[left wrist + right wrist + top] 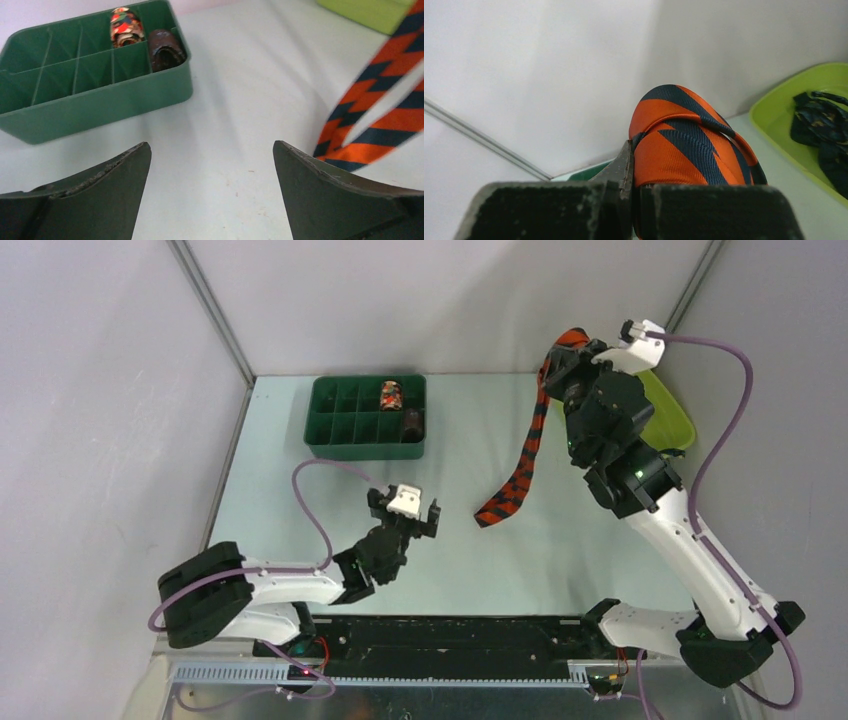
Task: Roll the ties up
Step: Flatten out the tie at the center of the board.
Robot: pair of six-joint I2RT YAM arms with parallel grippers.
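Note:
My right gripper is raised high at the back right and shut on the orange tie with dark stripes. The tie hangs down from it, and its wide pointed end hangs free above the table. In the right wrist view the tie bulges out above the closed jaws. My left gripper is open and empty, low over the table, left of the tie's end, which shows in the left wrist view. A dark navy tie lies in the lime tray.
A green compartment box stands at the back; it holds a small colourful roll and a dark roll. A lime-green tray sits at the back right behind my right arm. Purple cables loop off both arms.

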